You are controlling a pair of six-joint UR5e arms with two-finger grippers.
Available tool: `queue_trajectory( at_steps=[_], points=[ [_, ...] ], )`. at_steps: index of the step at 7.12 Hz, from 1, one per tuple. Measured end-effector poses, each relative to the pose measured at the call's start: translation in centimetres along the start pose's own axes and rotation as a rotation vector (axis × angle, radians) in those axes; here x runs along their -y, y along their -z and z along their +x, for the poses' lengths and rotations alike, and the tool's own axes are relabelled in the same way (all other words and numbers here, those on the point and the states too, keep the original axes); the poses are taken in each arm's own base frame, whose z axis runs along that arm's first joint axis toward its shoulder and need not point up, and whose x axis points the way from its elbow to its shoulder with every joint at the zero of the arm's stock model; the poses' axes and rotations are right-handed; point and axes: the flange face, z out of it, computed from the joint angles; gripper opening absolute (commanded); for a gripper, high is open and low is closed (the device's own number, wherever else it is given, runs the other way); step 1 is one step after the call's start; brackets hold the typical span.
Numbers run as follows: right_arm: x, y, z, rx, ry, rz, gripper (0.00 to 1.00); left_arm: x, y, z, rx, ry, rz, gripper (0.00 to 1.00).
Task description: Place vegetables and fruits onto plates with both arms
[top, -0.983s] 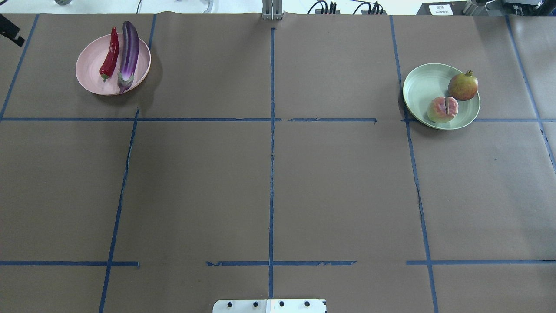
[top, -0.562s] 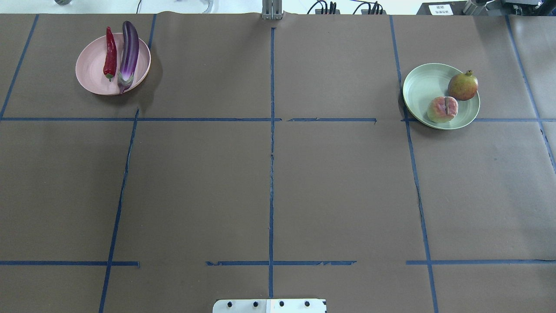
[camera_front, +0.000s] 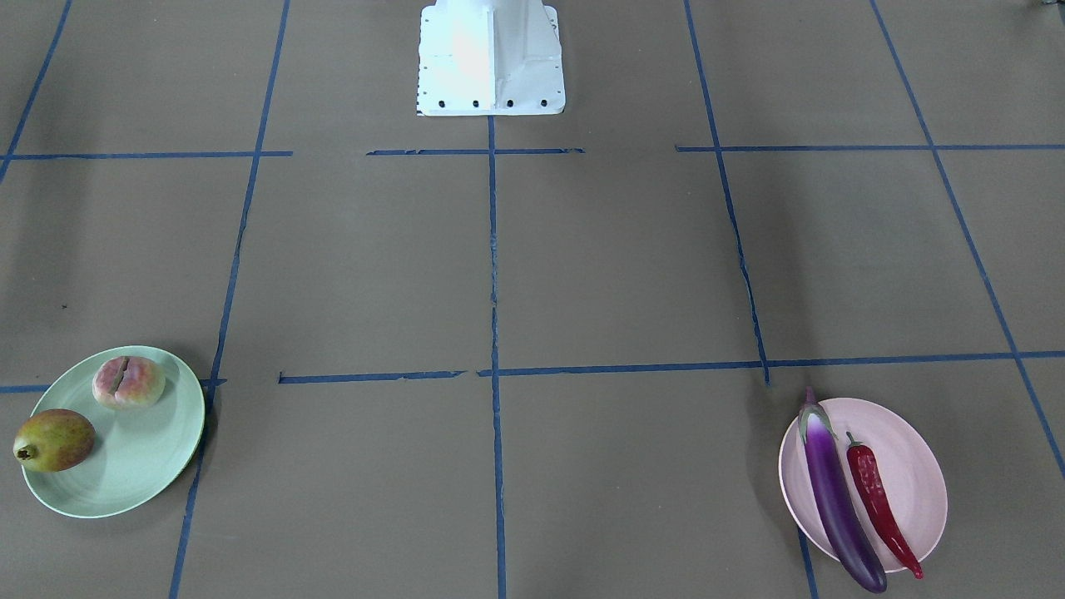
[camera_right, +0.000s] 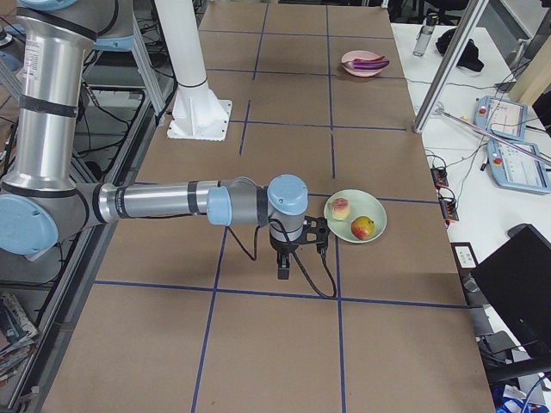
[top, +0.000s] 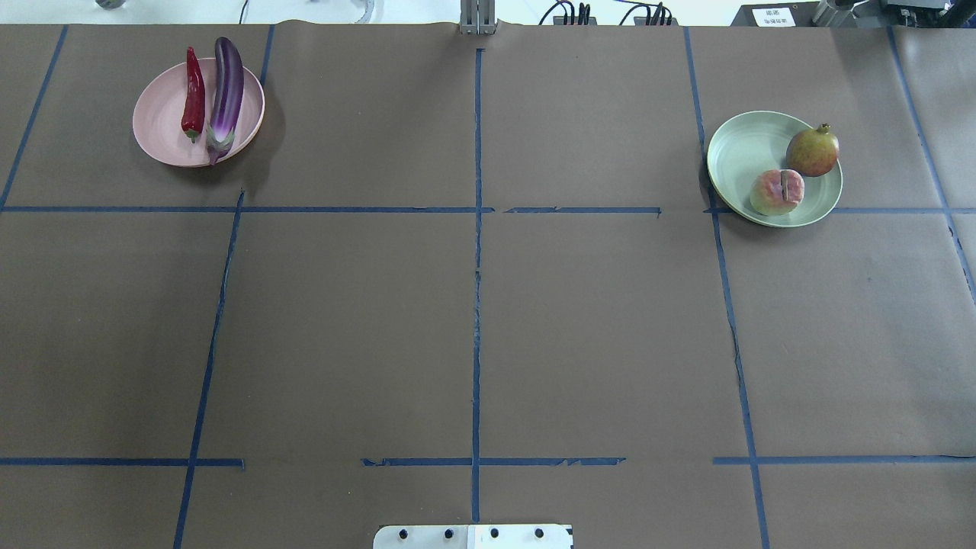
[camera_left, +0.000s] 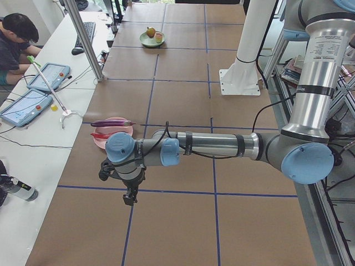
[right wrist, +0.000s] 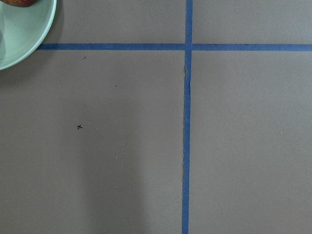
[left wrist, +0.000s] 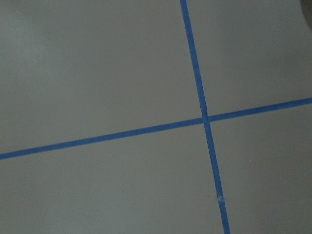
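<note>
The purple eggplant (top: 226, 91) and the red chili pepper (top: 194, 95) lie side by side on the pink plate (top: 160, 122) at the far left. The peach (top: 777, 192) and the pomegranate (top: 813, 151) sit on the mint green plate (top: 740, 152) at the far right. Neither gripper shows in the overhead view. In the exterior left view my left gripper (camera_left: 130, 197) hangs above bare table, near the pink plate (camera_left: 111, 138). In the exterior right view my right gripper (camera_right: 282, 271) hangs beside the mint plate (camera_right: 379, 219). I cannot tell whether either is open or shut.
The brown paper table cover is crossed by blue tape lines (top: 477, 229). The white base block (camera_front: 491, 58) stands at the robot's edge. An operator (camera_left: 14, 41) sits with tablets at a side desk. A metal pole (camera_right: 443, 73) stands beside the table.
The chili pepper has shifted on the pink plate and now lies straighter beside the eggplant. A black part at the overhead view's left edge has left the view.
</note>
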Motion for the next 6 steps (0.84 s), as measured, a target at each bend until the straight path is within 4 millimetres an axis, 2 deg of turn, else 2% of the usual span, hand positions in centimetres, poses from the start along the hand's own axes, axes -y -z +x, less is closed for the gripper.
queue_trajectory(
  at_steps=[3,4,6],
  points=[
    [-0.1,-0.1,0.1,0.000,-0.002,-0.001,1.00,-5.4,-0.8,0.6,0.001,0.002,-0.008,1.00],
    [-0.1,-0.1,0.1,0.000,-0.002,-0.002,1.00,-6.3,-0.6,1.2,0.003,-0.004,-0.002,1.00],
    [-0.1,-0.1,0.1,-0.001,-0.002,-0.003,1.00,-6.6,-0.2,1.7,0.004,-0.014,0.005,1.00]
  ],
)
